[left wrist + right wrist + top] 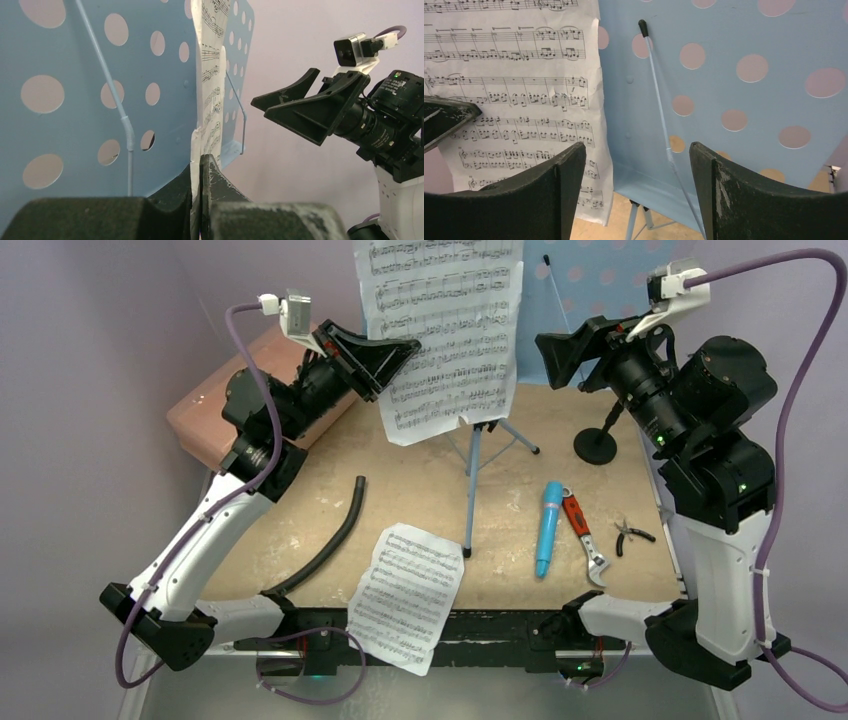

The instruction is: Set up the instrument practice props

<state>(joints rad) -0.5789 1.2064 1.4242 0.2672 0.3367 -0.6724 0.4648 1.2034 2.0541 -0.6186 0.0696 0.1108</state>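
The light-blue perforated music stand (590,280) stands on its thin tripod (472,470) at the back of the table. One white sheet-music page (445,330) hangs upright against its left half. My left gripper (395,358) is shut on that page's left edge; the left wrist view shows the paper (212,75) pinched between the jaws (201,165). My right gripper (548,360) is open and empty, facing the stand's front (724,90) with its jaws (638,150) apart. The second page (405,590) lies at the table's front edge. The turquoise microphone (548,528) lies flat. The black mic stand (596,445) stands at the right.
A salmon-pink case (225,410) sits at the back left under my left arm. A curved black hose (330,540) lies front left. A red-handled wrench (583,535) and small pliers (632,533) lie beside the microphone. The stand's thin page-holder wire (656,85) crosses between my right fingers.
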